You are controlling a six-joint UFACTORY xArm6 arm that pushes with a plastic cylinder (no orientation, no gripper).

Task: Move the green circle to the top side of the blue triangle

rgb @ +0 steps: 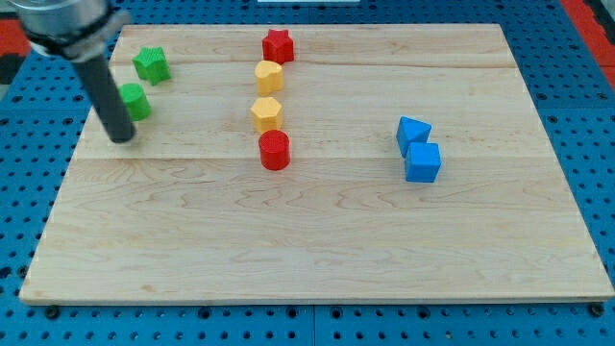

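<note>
The green circle (135, 101) lies near the board's left edge, partly hidden behind my rod. My tip (121, 138) rests on the board just below and slightly left of the circle, close to or touching it. The blue triangle (413, 131) sits at the view's right of centre, with a blue cube (423, 162) touching its lower side. The circle is far to the left of the triangle.
A green star (151, 64) lies above the circle. In a column at centre stand a red star (278, 45), a yellow heart, a yellow hexagon and a red cylinder (274, 150). The wooden board (317, 250) lies on a blue pegboard.
</note>
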